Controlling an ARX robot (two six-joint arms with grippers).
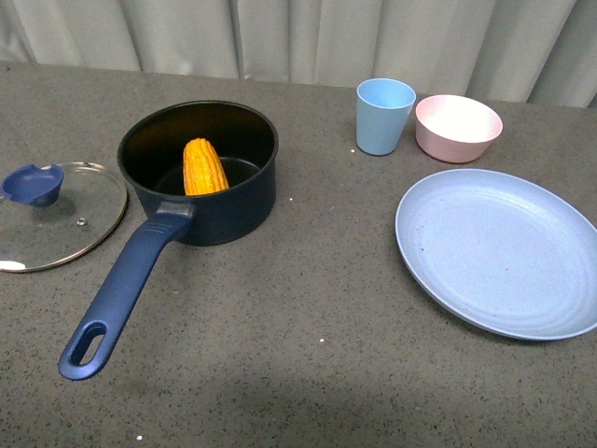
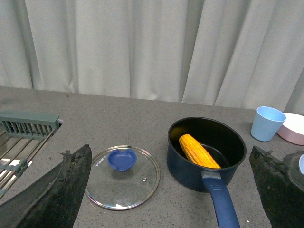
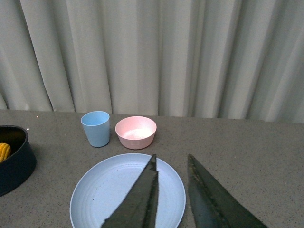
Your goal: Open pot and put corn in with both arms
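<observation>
A: Corn [image 1: 204, 166] first. What does it look like?

B: One whole cob, yellow-orange, tight rows of kernels, tapering to a blunt tip. It leans inside the pot [image 1: 224, 201], tip up against the wall at about ten o'clock of the opening, base on the black floor.

A: And the pot itself?

B: Round, dark navy outside, matte black inside, straight-walled. Its long blue handle [image 1: 119, 297] runs toward seven o'clock in the front view and ends in a loop hole. It is uncovered.

A: The lid?

B: The glass lid [image 1: 58, 217] lies flat on the table at nine o'clock from the pot, just beside it. Clear glass, thin metal rim, blue knob [image 1: 34, 183], small vent hole.

A: Table surface?

B: Dark grey table [image 1: 308, 355], speckled, stone-like.

A: Other dishes?

B: A pale blue cup [image 1: 383, 116] and a pink bowl [image 1: 458, 127] at two o'clock from the pot, side by side, both matte. A wide pale blue plate [image 1: 499, 252] with faint rings at three o'clock.

A: The grippers?

B: The left gripper [image 2: 166, 190] has its dark, rough-looking fingers [image 2: 61, 185] spread wide, holding nothing. The right gripper [image 3: 171, 190] shows two tapered blades with a narrow gap, nothing between them, above the plate. Neither arm shows in the front view.

A: Anything else?

B: A grey-green rack [image 2: 23, 133] at the edge of the left wrist view, and pale pleated curtains [image 3: 156, 52] behind.
</observation>
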